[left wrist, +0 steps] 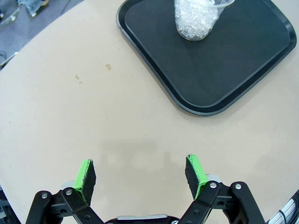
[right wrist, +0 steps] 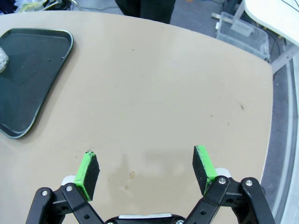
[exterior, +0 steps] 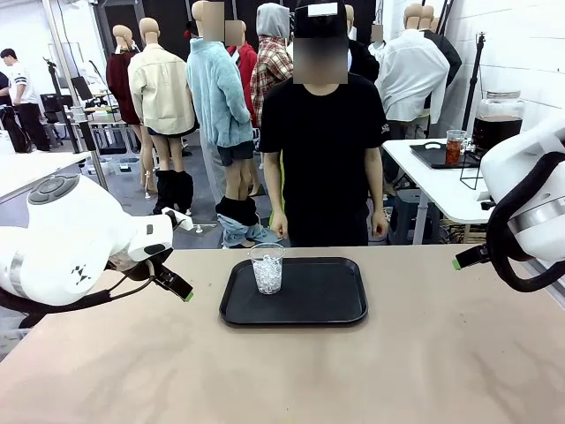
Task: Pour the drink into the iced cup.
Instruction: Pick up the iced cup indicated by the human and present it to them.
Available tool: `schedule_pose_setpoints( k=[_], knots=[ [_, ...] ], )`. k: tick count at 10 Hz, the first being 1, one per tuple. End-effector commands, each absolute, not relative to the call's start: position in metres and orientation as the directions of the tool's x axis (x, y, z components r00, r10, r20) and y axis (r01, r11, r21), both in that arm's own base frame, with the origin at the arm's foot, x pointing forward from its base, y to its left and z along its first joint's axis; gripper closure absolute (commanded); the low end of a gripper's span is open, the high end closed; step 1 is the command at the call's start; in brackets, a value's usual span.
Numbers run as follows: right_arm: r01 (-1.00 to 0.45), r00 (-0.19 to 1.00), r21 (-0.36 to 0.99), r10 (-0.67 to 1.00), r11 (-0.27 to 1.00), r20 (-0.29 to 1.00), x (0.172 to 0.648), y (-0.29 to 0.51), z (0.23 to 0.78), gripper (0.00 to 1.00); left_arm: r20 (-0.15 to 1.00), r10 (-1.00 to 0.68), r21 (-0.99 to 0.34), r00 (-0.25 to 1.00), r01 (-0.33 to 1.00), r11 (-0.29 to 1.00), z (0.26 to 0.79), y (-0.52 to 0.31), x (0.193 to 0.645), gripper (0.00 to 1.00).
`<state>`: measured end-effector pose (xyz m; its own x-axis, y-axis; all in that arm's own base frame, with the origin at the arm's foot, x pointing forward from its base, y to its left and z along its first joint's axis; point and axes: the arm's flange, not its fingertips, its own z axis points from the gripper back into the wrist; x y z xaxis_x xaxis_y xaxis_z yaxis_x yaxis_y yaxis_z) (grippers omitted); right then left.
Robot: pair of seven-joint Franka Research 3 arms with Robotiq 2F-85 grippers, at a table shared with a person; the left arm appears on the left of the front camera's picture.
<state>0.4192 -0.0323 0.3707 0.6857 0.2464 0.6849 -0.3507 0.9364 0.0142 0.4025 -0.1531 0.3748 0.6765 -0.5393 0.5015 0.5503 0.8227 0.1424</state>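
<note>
The left gripper (left wrist: 140, 175) has its jaws wide apart and empty over the bare table (left wrist: 93, 116). The iced cup (left wrist: 196, 21) stands ahead of it and to its right on the black tray (left wrist: 233, 88), with the rim cut off by the top edge. The right gripper (right wrist: 145, 170) is likewise spread and empty, and the tray lies ahead to its left, half cropped. The drink (exterior: 496, 132) fills a dispenser jar (exterior: 499, 102) on a side table (exterior: 433, 185) beyond the right gripper, partly masked by that arm.
</note>
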Motion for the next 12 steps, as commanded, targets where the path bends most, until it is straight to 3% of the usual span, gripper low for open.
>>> schedule_pose_setpoints(
  k=[1,12],
  knots=[
    [-0.351,0.677,0.015,0.242,0.936,0.695,0.4171,-0.0338,0.3681,0.00,0.503,-0.536,0.141,0.678,0.548,0.825,0.3753,-0.1513,0.4026,0.00],
    [-0.351,0.677,0.015,0.242,0.936,0.695,0.4171,-0.0338,0.3681,0.00,0.503,-0.536,0.141,0.678,0.548,0.825,0.3753,-0.1513,0.4026,0.00]
  ],
)
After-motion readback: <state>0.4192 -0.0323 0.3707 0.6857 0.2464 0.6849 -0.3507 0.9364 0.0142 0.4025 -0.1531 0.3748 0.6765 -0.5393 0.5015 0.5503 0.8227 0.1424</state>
